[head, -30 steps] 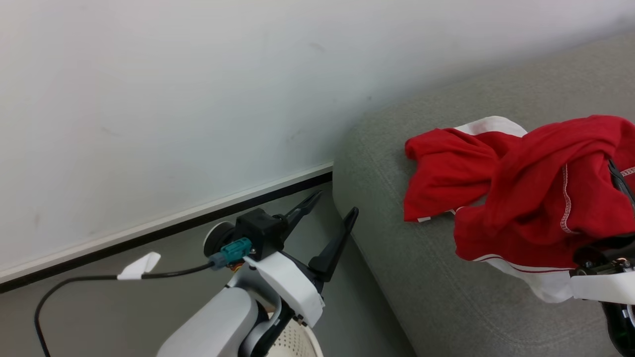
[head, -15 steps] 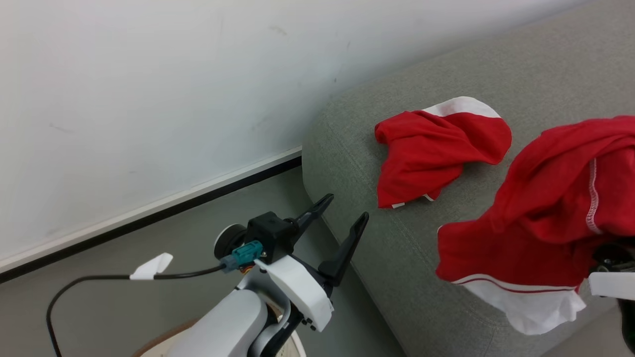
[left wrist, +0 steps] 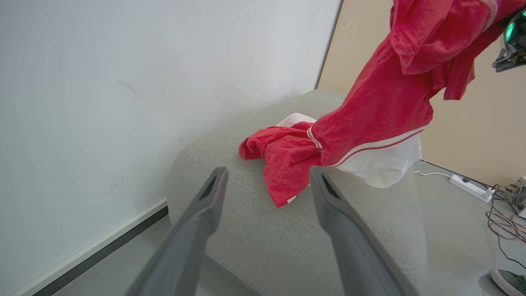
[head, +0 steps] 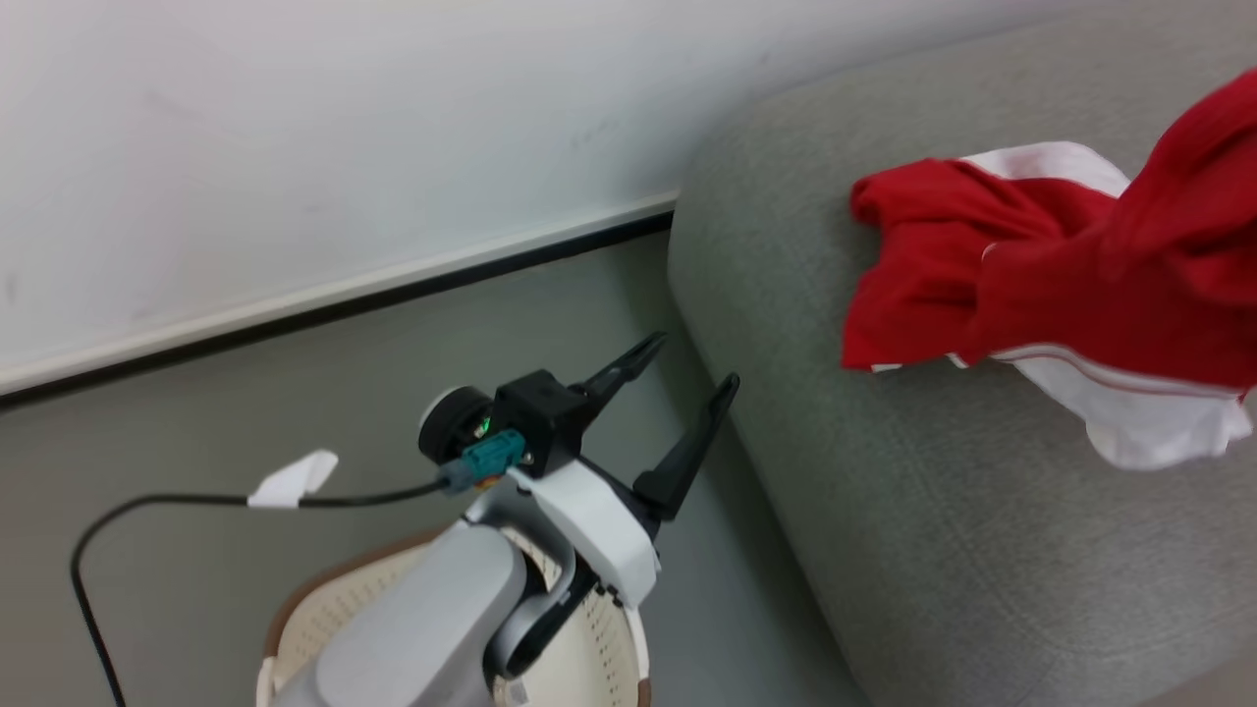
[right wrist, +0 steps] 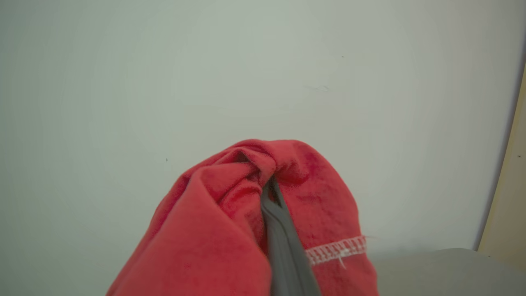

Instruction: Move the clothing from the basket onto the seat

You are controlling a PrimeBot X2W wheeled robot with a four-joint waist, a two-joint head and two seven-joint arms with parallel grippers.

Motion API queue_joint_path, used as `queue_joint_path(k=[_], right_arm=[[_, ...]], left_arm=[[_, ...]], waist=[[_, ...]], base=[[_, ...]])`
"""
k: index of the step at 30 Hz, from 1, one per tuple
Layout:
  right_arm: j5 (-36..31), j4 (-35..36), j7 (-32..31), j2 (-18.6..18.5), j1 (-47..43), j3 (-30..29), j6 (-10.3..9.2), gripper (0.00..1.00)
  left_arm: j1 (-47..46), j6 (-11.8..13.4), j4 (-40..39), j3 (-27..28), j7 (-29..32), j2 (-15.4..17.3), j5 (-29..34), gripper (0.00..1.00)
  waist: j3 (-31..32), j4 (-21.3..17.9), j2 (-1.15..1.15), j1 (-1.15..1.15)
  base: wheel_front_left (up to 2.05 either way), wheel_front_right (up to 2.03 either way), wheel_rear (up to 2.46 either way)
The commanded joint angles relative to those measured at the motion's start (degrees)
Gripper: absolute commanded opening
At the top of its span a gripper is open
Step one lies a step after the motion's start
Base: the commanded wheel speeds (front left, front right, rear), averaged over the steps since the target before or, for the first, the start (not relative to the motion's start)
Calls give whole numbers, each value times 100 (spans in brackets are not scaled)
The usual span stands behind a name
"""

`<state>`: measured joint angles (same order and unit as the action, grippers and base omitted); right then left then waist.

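One red garment (head: 918, 265) with a white panel lies crumpled on the grey sofa seat (head: 933, 511); the left wrist view shows it too (left wrist: 283, 158). A second red garment with a white striped hem (head: 1129, 285) hangs in the air over the seat, held from above. My right gripper (right wrist: 269, 187) is shut on its bunched fabric, and the cloth drapes over the fingers. My left gripper (head: 687, 378) stands open and empty beside the sofa's rounded corner, above the cream basket (head: 412, 589), whose inside is mostly hidden by my arm.
A white wall (head: 295, 147) with a dark baseboard runs behind the grey floor. A black cable with a white tag (head: 290, 481) trails from my left wrist. In the left wrist view, a power strip (left wrist: 470, 187), tangled wires and a shoe (left wrist: 507, 281) lie on the floor beyond the sofa.
The head camera has turned and tilted, shifting the whole picture. The held garment now hangs higher and further right, over the garment lying on the seat. More of the basket shows.
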<state>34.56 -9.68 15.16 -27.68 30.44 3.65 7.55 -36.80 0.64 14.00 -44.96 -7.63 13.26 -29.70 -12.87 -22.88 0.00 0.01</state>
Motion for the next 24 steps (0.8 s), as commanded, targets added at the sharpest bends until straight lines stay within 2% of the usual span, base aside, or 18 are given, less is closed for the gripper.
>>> queue_joint_path(k=[1,11,18,22,23,24], right_arm=[[45,-184,-3,-135,291,-43,-13,0],[-81,-1655,-60,-722,1379,-30,-13,0],[-288,-3052,-601,-978,1966,510,-13,0],[-211,-3701,-1192,-1034,2191,926,-14,0],[-196,-3792,-1364,-1059,2239,1079,-13,7],[-173,-3879,-1507,-1121,2304,1194,-14,21]], left_arm=[[-113,32,-53,9,47,74,84,100],[-536,79,-316,26,257,202,252,100],[-639,123,-335,31,193,190,267,100],[-658,125,-289,32,144,173,252,100],[-661,130,-269,30,131,169,247,100],[-663,138,-254,36,117,166,236,100]], waist=[[-402,302,0,-1],[-1334,828,0,-1],[-1638,1070,0,-1],[-1718,1171,0,-1],[-1721,1190,0,-1],[-1720,1204,0,-1]], base=[[0,0,0],[0,0,0],[0,0,0],[0,0,0],[0,0,0],[0,0,0]])
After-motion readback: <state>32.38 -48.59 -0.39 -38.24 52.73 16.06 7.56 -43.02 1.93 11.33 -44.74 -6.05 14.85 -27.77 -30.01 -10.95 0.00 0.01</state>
